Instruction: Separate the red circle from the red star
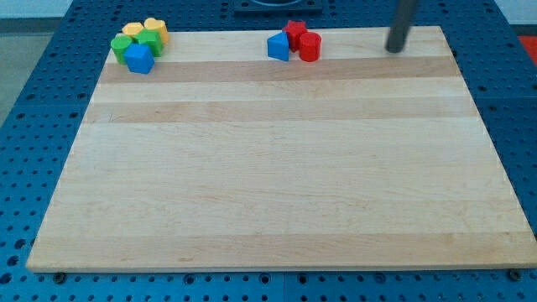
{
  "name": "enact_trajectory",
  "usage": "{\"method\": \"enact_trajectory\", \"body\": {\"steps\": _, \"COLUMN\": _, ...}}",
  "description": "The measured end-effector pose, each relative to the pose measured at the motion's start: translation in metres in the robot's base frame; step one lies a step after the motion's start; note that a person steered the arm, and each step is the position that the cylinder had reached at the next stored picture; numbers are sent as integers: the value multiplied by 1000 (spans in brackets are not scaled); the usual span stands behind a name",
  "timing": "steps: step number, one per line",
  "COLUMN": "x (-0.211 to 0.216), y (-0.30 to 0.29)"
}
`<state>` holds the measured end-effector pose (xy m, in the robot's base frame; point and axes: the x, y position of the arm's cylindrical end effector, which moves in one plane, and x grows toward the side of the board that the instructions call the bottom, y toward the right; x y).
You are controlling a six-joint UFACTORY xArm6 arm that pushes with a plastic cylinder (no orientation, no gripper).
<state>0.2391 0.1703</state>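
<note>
Pincer: none shows; my tip (pixel 393 49) holds nothing, at three o'clock of touching red circle (pixel 310 47) and red star (pixel 294 33).

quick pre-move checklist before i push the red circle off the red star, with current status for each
1. My tip in view: ok, it is at the view's top right, right of the red pair.
2. Red circle and red star located: ok, near the top edge; the star is up and left of the circle.
3. Pair already apart: not ok, they look to be touching.
4. Path from tip to circle free of blocks: ok, bare board lies between.
5. Blue triangle out of the way: not ok, it sits against the pair's left side, so a leftward push may drag it along.
6. Room behind the star: not ok, it is right at the board's far edge.
</note>
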Motion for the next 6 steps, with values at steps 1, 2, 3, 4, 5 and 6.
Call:
{"method": "enact_trajectory", "body": {"steps": 1, "x": -22, "y": -68}}
{"method": "enact_trajectory", "body": {"steps": 2, "x": -30, "y": -116}}
{"method": "enact_trajectory", "body": {"steps": 3, "x": -13, "y": -140}}
{"method": "enact_trajectory", "body": {"steps": 4, "x": 21, "y": -140}}
{"method": "enact_trajectory", "body": {"steps": 5, "x": 38, "y": -122}}
{"method": "enact_trajectory", "body": {"steps": 6, "x": 39, "y": -115}}
